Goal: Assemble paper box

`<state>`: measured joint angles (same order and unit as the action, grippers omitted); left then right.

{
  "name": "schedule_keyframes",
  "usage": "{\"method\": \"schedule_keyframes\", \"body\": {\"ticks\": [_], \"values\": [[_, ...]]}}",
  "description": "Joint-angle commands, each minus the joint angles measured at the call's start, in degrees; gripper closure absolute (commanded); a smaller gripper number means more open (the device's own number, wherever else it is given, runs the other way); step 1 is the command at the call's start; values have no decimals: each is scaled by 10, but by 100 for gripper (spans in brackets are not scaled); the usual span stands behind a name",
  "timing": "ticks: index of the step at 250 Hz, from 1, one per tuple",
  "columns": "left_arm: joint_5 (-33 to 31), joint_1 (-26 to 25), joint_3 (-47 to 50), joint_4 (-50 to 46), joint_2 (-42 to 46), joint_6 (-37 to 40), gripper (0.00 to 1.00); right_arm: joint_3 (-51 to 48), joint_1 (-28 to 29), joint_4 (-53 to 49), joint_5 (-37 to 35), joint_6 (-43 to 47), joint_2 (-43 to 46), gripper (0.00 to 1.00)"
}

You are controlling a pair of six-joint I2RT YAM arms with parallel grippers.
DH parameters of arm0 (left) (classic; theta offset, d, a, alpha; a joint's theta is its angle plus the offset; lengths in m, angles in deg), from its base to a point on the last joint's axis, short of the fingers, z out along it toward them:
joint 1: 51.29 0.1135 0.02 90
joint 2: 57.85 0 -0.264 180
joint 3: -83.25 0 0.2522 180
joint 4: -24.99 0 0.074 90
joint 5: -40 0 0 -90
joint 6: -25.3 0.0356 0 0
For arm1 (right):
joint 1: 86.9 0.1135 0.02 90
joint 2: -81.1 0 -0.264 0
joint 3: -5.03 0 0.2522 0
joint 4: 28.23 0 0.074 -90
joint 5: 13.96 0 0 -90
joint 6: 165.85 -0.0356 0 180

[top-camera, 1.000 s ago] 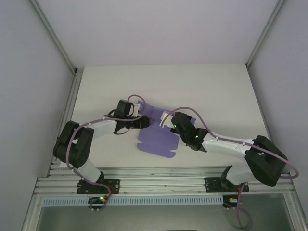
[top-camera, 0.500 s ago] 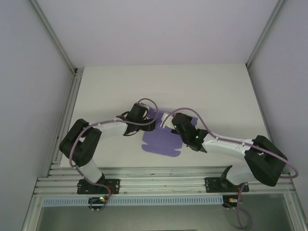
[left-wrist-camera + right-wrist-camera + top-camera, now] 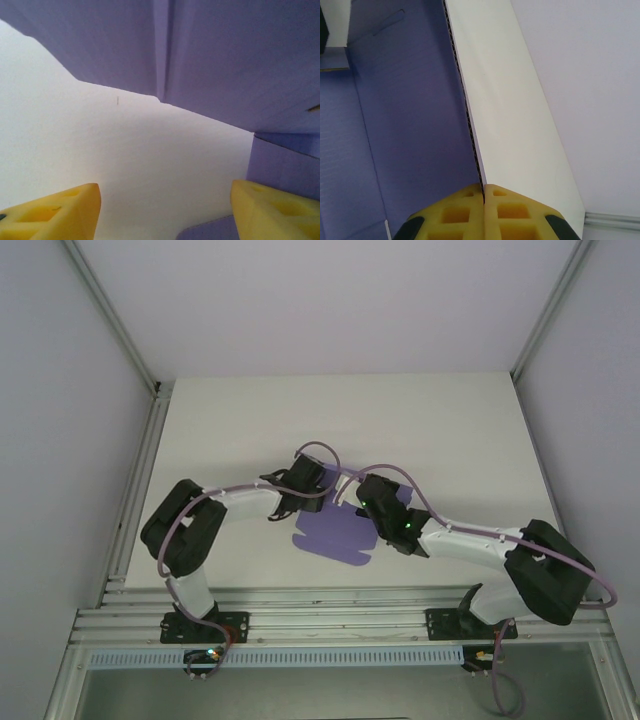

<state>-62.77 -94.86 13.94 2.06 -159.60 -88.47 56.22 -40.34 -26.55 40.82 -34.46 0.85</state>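
Left fingers point(image 3: 52, 212) wider, seemingly nearer box point(image 3: 335, 532).

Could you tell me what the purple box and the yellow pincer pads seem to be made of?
Paper box: thin corrugated card, matte purple faces; fluting shows along its cut edge. Pads: matte yellow moulded plastic or rubber, with recessed pockets.

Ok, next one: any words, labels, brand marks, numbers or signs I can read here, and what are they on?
None can be read in any view.
The paper box is plain purple and unprinted.
The yellow pads of the left pincer and right pincer carry no marking.
A tiny dark speck on the table is no letter.
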Motion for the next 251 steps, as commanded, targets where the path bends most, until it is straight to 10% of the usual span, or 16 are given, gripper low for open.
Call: {"method": "schedule_keyframes", "body": {"ticks": [1, 85, 186, 251], "values": [[4, -4, 22, -22, 46, 4, 29, -5, 10, 32, 2, 1, -11, 100], [132, 138, 137, -53, 264, -21, 0, -26, 18, 115, -40, 142, -46, 100], [263, 301, 150, -39, 366, 3, 0, -62, 40, 474, 36, 431, -140, 100], [319, 356, 116, -31, 366, 42, 0, -65, 45, 511, 53, 448, -185, 100]]}}
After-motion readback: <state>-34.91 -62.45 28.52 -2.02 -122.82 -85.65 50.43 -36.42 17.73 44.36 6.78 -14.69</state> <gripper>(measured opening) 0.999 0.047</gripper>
